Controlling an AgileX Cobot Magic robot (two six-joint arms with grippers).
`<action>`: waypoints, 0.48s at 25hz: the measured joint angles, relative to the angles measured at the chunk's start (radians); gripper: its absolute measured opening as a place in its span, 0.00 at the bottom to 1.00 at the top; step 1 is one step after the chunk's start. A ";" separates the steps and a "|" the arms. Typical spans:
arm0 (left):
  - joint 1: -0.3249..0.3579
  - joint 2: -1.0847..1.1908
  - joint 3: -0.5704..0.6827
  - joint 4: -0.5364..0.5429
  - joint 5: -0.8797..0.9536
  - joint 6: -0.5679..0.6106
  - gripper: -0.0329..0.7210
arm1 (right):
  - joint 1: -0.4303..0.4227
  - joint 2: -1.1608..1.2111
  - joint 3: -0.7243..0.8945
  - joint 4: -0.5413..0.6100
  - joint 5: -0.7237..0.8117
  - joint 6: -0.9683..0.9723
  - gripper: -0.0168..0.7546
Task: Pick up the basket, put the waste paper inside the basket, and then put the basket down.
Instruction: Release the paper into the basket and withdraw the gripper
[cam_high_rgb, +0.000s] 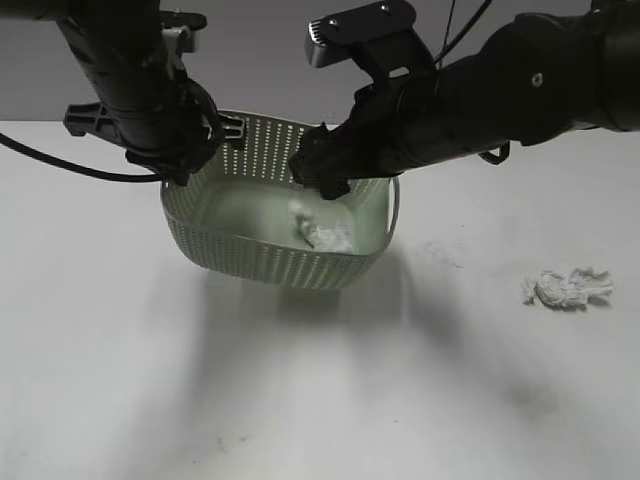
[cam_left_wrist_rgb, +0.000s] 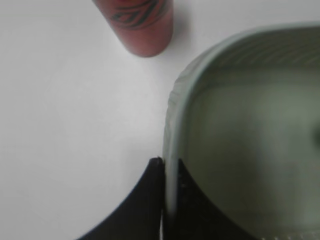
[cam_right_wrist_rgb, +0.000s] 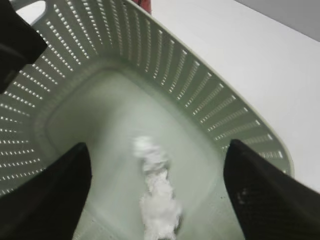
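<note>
The pale green slotted basket (cam_high_rgb: 270, 262) hangs tilted above the table. My left gripper (cam_high_rgb: 190, 160) is shut on its left rim (cam_left_wrist_rgb: 170, 150). My right gripper (cam_high_rgb: 322, 172) is open over the basket's mouth, its jaws (cam_right_wrist_rgb: 157, 192) spread wide and empty. A white paper wad (cam_high_rgb: 325, 235) lies blurred inside the basket, also in the right wrist view (cam_right_wrist_rgb: 157, 200). Another crumpled white wad (cam_high_rgb: 567, 288) lies on the table to the right, apart from both grippers.
A red drink can (cam_left_wrist_rgb: 140, 25) stands on the white table just beyond the basket's left corner, and it is hidden behind the basket (cam_right_wrist_rgb: 145, 5) in the exterior high view. The basket's shadow falls on the table under it.
</note>
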 joint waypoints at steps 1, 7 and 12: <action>0.000 0.000 0.000 0.000 0.000 0.000 0.04 | 0.000 0.000 0.000 -0.001 0.000 0.000 0.83; 0.000 0.000 0.000 -0.001 -0.001 0.000 0.04 | -0.063 -0.061 0.000 -0.001 0.143 0.031 0.84; 0.000 0.000 0.000 -0.002 0.000 0.000 0.04 | -0.286 -0.116 0.018 -0.027 0.313 0.064 0.84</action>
